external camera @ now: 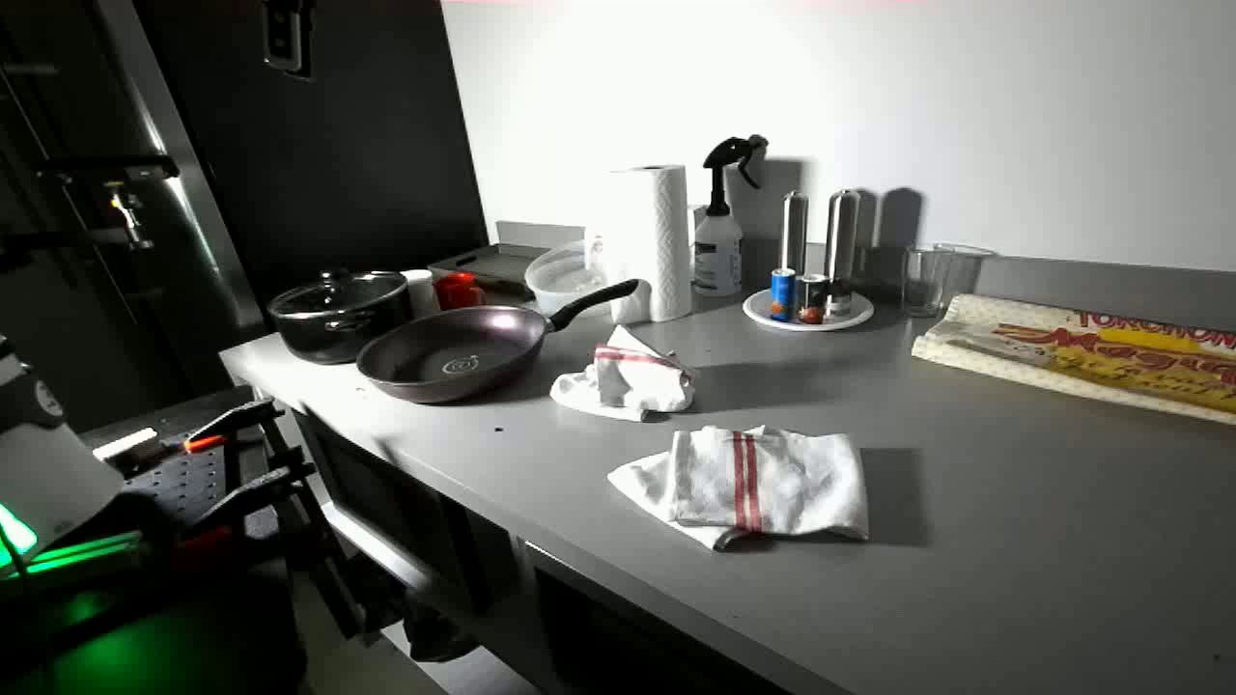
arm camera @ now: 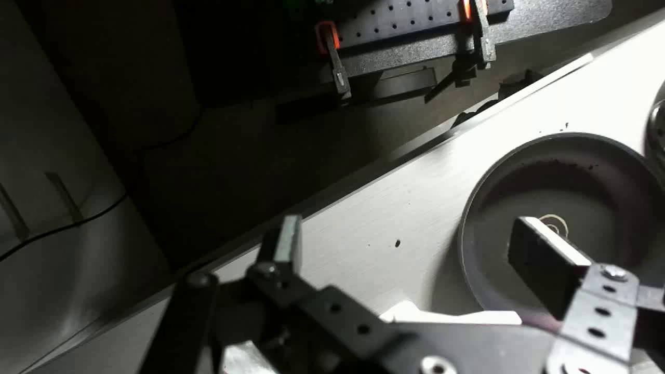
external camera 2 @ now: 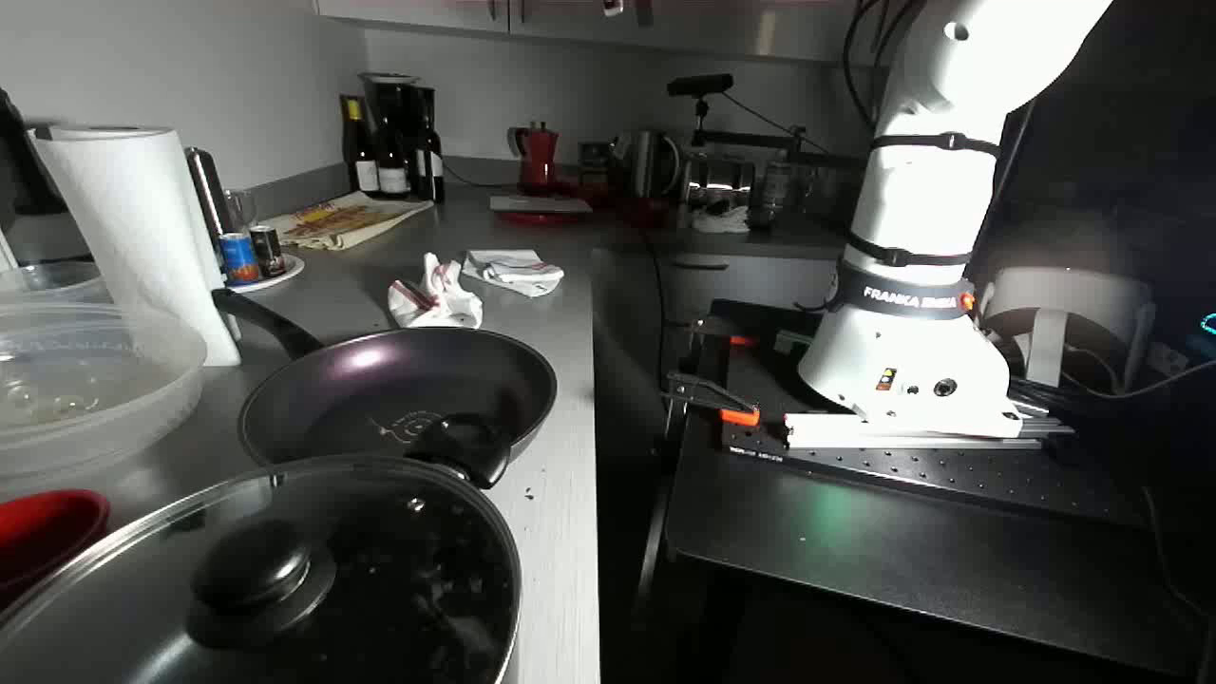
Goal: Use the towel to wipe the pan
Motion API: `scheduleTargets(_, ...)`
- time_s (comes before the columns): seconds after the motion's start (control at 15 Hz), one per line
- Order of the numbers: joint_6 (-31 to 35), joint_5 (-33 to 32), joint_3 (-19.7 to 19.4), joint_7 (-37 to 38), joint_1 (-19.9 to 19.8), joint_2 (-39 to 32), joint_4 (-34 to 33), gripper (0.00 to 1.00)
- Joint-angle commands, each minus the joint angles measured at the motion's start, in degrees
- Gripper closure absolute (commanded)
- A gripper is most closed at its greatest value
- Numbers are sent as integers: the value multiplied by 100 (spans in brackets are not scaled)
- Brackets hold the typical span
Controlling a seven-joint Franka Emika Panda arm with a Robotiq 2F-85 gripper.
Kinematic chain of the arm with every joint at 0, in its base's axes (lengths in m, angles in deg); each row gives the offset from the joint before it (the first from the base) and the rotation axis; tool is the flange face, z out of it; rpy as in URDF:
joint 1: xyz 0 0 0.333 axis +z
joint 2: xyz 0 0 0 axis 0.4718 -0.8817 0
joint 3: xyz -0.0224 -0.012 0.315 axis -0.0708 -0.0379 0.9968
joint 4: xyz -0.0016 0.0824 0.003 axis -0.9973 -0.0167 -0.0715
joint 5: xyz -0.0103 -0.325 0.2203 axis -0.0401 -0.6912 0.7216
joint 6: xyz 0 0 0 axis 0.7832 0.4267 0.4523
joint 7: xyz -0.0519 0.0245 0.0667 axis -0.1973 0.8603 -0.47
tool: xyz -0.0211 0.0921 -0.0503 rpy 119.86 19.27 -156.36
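The claw (arm camera: 414, 245) is found wide, empty; low in the wrist view, the crumpled dish towel (external camera: 628, 380) is partly screened by it.

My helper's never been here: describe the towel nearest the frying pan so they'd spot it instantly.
On the grey counter, find the dark frying pan. Near it lies the crumpled towel, white with red striping. Unlike the flatter folded towel farther along, it bunches into a peak.

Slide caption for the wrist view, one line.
Open, empty claw above the gray countertop, partly hiding the frying pan at right, two clamps at top.
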Motion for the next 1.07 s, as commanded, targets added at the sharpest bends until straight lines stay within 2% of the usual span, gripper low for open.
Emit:
scheduleTargets(0.0, -11, -3, -11, 2, 13, -4, -12, 0)
scheduleTargets(0.4, -10, -3, -12, 2, 13, -4, -12, 0)
scheduleTargets(0.67, -39, 31, 20, -30, 95, -571, -410, 0)
scheduleTargets(1.0, -18, 127, 9, 43, 110, -1656, -1249, 0)
